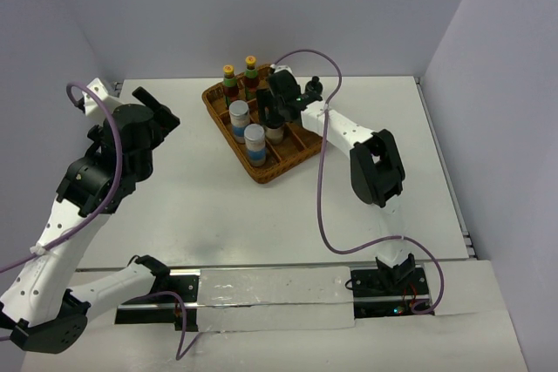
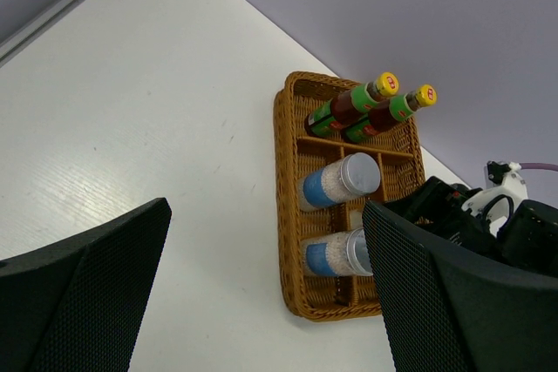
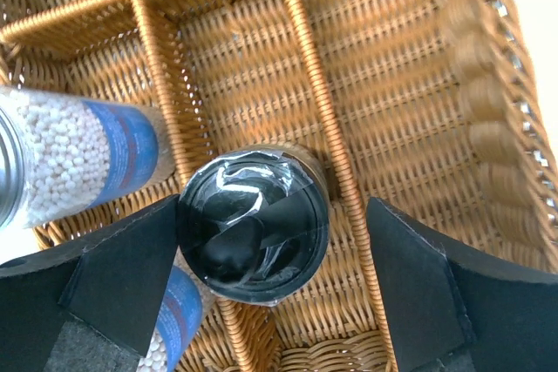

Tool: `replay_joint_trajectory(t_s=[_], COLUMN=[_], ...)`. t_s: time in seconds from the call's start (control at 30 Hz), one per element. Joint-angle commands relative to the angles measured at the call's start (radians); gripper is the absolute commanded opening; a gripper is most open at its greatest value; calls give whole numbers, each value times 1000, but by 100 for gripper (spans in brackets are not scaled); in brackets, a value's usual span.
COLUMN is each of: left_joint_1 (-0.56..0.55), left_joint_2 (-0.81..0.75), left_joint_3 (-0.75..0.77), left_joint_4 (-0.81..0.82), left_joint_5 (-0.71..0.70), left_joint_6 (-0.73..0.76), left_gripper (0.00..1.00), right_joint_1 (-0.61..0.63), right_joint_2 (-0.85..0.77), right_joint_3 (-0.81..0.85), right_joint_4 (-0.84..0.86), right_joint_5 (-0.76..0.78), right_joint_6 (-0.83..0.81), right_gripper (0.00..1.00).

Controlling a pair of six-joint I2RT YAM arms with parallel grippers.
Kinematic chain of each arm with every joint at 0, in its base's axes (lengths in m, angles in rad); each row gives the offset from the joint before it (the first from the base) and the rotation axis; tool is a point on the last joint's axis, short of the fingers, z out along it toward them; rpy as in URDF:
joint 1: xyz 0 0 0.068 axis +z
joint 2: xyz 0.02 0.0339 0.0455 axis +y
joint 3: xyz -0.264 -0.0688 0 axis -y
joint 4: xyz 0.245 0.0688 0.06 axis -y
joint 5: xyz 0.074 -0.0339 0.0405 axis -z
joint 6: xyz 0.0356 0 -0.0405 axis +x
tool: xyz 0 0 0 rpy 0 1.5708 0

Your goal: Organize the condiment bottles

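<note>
A wicker basket (image 1: 283, 163) with compartments stands at the table's middle back. Two slim yellow-capped bottles (image 1: 228, 80) (image 1: 251, 71) stand at its far end. Two white blue-labelled, silver-capped bottles (image 1: 239, 119) (image 1: 255, 143) stand along its left side. My right gripper (image 3: 275, 267) is open inside the basket (image 3: 410, 128), straddling a squat black-capped bottle (image 3: 253, 224) that stands in a compartment. Its left finger (image 3: 113, 276) is against the cap and the right finger (image 3: 445, 294) is apart from it. Two black-capped bottles show. My left gripper (image 1: 157, 109) is open and empty, held above the table left of the basket.
The left wrist view shows the basket (image 2: 283, 172) with the yellow-capped bottles (image 2: 353, 106) and the white bottles (image 2: 336, 182), and bare white table to its left. The right arm (image 1: 349, 132) reaches over the basket's right side. A purple cable (image 1: 323, 198) hangs by the right arm.
</note>
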Motion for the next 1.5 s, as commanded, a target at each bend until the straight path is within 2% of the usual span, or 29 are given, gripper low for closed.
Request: replay_joint_trajectory(t_s=[0.0,0.2,0.5,0.77,1.47], left_joint_1=[4,5,5,4,4], left_joint_2=[-23,-28,-29,-23,30], left_joint_3=[3,8,23,30,34], left_joint_4=[-2,-13,-34,-39,-39], left_joint_5=[4,0,-21,-35,-37], left_joint_6=[-5,-8,-1,8,7], left_gripper=[100,99,99,99,99], right_joint_1=[6,-32,-163,-239,-264], right_joint_2=[-62,-53,54,127,295], right_joint_3=[102,245,472,505,539], right_joint_4=[-11,-56,-184,-191,-146], right_joint_5=[83,108,109,55,62], right_joint_6=[-1,-1,-1,-1,-1], right_gripper=[93,95,96,98,98])
